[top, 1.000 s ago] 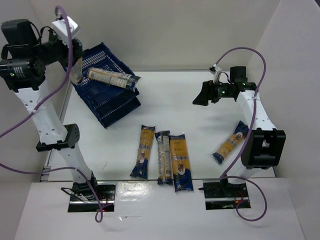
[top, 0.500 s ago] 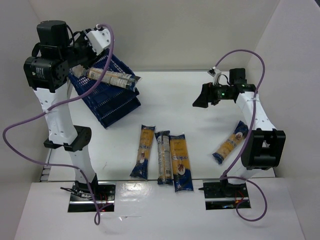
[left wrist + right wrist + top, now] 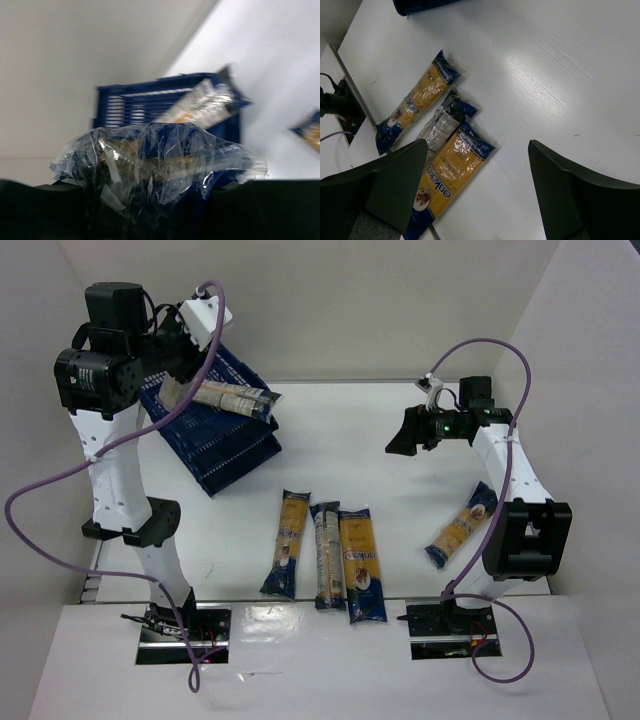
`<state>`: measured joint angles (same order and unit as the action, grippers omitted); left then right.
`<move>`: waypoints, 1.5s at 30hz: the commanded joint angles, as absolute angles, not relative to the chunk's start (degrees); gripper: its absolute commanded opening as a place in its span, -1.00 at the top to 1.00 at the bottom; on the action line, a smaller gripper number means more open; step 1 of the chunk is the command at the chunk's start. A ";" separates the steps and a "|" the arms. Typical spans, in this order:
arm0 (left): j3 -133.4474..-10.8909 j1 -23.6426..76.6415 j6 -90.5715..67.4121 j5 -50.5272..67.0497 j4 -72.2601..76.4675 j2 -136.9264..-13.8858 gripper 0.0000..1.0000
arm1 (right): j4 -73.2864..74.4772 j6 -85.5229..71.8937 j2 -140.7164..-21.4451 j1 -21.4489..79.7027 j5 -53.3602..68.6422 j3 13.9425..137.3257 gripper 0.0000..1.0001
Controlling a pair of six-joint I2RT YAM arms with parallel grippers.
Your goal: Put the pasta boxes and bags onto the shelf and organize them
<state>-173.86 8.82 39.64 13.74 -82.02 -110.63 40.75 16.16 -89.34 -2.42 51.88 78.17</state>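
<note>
Top external view shows the left tool (image 3: 178, 390) closed tight on the clear-wrapped end of one pasta packet (image 3: 235, 398), which hangs from it above the crates. Since a second ago the arm has swung in over the crates and the packet moved with it. I judge it is being settled there. The right tool (image 3: 402, 437) hangs wide open and empty, with three more packets (image 3: 326, 555) on the counter (image 3: 350, 440) below it.

Three packets (image 3: 326, 555) block the near middle; bare table (image 3: 345, 440) beyond, right of crates (image 3: 215, 450).
</note>
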 commanded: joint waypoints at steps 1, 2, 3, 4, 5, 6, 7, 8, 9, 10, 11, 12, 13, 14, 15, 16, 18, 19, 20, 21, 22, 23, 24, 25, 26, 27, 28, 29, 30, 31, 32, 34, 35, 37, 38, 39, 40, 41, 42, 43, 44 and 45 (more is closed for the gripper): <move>-165.08 9.32 31.67 22.13 -74.62 -102.59 1.00 | 39.64 17.14 -87.36 -2.29 53.44 77.87 -0.79; -163.58 9.32 30.16 23.80 -74.62 -102.05 1.00 | 39.64 17.14 -87.36 -2.29 53.44 77.87 -0.79; -162.26 9.32 28.84 25.21 -74.62 -102.04 1.00 | 39.64 17.14 -87.36 -2.29 53.44 77.87 -0.79; -161.38 9.32 26.48 27.40 -74.62 -101.43 1.00 | 39.64 17.14 -87.36 -2.29 53.44 77.87 -0.79; -161.37 8.62 25.85 28.20 -74.62 -101.43 1.00 | 39.64 17.14 -87.36 -2.29 53.44 77.87 -0.79; -161.37 8.00 25.32 29.34 -74.62 -101.43 1.00 | 39.64 17.14 -87.36 -2.29 53.44 77.35 -0.79; -162.24 6.95 24.53 32.31 -74.62 -102.12 1.00 | 39.64 17.14 -87.89 -2.29 53.44 77.34 -0.79; -165.55 4.86 22.35 33.65 -74.10 -102.82 1.00 | 39.64 17.14 -87.89 -2.29 53.44 77.34 -0.79; -168.11 3.79 21.28 34.62 -74.09 -104.57 1.00 | 39.64 17.14 -87.89 -2.29 53.44 76.73 -0.79; -170.31 2.65 21.27 36.20 -74.09 -105.20 1.00 | 39.64 17.14 -87.89 -2.29 53.44 76.21 -0.79; -171.81 0.20 20.75 36.91 -73.22 -105.21 1.00 | 39.64 17.14 -87.37 -2.29 53.44 76.20 -0.79; -174.44 -1.30 19.18 37.44 -72.52 -106.08 1.00 | 39.64 17.14 -86.84 -2.29 53.44 75.59 -0.79; -175.25 -2.97 18.20 38.22 -71.90 -106.87 1.00 | 39.64 17.14 -86.84 -2.29 53.44 74.98 -0.79; -175.25 -6.47 16.19 41.02 -70.42 -106.87 1.00 | 39.64 17.14 -86.84 -2.29 52.83 74.97 -0.79; -175.25 -8.16 15.13 42.44 -69.79 -107.40 1.00 | 39.64 17.14 -86.84 -2.29 52.82 74.97 -0.79; -172.90 -9.83 14.16 44.02 -68.57 -107.40 1.00 | 39.64 17.14 -86.84 -2.29 52.82 74.97 -0.79; -169.65 -14.12 12.57 49.37 -68.55 -107.92 1.00 | 40.43 17.14 -86.84 -2.29 52.82 76.11 -0.79; -167.89 -15.54 12.57 51.57 -68.55 -108.45 1.00 | 40.43 17.14 -87.45 -2.29 52.82 76.11 -0.79; -165.26 -16.86 12.05 55.33 -68.55 -109.33 1.00 | 40.43 17.14 -87.45 -2.29 52.82 76.11 -0.79; -164.63 -17.66 12.04 55.98 -68.55 -109.34 1.00 | 40.43 17.14 -87.45 -2.29 52.82 76.11 -0.79; -164.62 -18.19 12.04 55.99 -69.16 -110.29 1.00 | 40.43 17.14 -88.15 -2.29 52.30 76.11 -0.79; -164.62 -18.19 12.04 57.73 -69.17 -110.82 1.00 | 40.43 17.14 -88.68 -2.29 52.29 76.11 -0.79; -164.01 -18.19 11.43 58.35 -69.17 -111.44 1.00 | 40.43 17.14 -88.68 -2.29 51.77 76.11 -0.79; -163.39 -18.19 11.43 59.23 -69.17 -111.45 1.00 | 41.13 17.14 -89.38 -2.29 51.77 76.64 -0.79; -162.87 -18.19 10.90 61.15 -68.56 -111.97 1.00 | 41.13 17.14 -89.38 -2.29 51.77 76.64 -0.79; -162.86 -18.19 10.90 61.78 -68.55 -111.97 1.00 | 41.13 17.14 -89.91 -2.29 51.77 77.16 -0.79; -162.86 -19.32 10.90 62.74 -68.55 -112.49 1.00 | 41.13 17.14 -89.91 -2.29 51.77 77.17 -0.79; -162.86 -19.86 10.38 63.97 -68.55 -113.02 1.00 | 41.65 17.66 -89.91 -2.29 51.77 77.17 -0.79; -162.86 -20.39 10.37 65.72 -68.55 -113.90 1.00 | 41.66 17.67 -89.91 -2.29 51.25 77.17 -0.79; -162.25 -20.91 9.41 66.26 -67.68 -114.69 1.00 | 41.66 17.67 -89.91 -2.29 51.24 77.17 -0.79; -161.38 -21.79 8.71 67.31 -67.07 -114.70 1.00 | 41.66 17.67 -90.43 -2.29 51.24 77.17 -0.79; -160.85 -21.80 7.21 68.29 -65.83 -115.31 1.00 | 41.66 17.67 -90.96 -2.29 51.24 77.17 -0.79; -160.84 -22.32 6.34 68.81 -65.13 -115.83 1.00 | 41.66 17.67 -90.97 -2.29 51.24 77.17 -0.79; -159.79 -22.93 1.88 71.62 -61.63 -116.54 1.00 | 41.66 17.67 -91.49 -2.29 51.24 77.17 -0.79; -159.79 -23.81 0.11 72.50 -60.31 -116.54 1.00 | 41.66 17.67 -91.49 -2.29 51.24 77.17 -0.79; -158.22 -23.82 -1.30 74.42 -58.03 -117.33 1.00 | 41.66 17.67 -92.02 -2.29 51.24 77.17 -0.79; -158.20 -24.69 -2.28 74.44 -57.31 -118.38 1.00 | 41.66 17.67 -92.02 -2.29 51.24 77.17 -0.79; -157.33 -25.22 -4.37 75.49 -56.70 -118.91 1.00 | 41.66 18.19 -92.02 -2.29 51.24 77.17 -0.79; -156.63 -25.22 -5.26 76.28 -55.21 -118.92 1.00 | 41.66 18.19 -92.02 -2.29 51.24 77.17 -0.79; -156.01 -25.22 -6.06 76.99 -54.59 -119.70 1.00 | 41.66 18.19 -92.02 -2.29 51.24 77.17 -0.79; -156.01 -25.22 -6.76 76.99 -54.06 -120.40 1.00 | 41.66 18.19 -92.02 -2.29 51.24 77.17 -0.79; -156.01 -25.22 -6.77 76.99 -54.05 -120.41 1.00 | 41.66 18.19 -92.02 -2.29 51.24 76.65 -0.79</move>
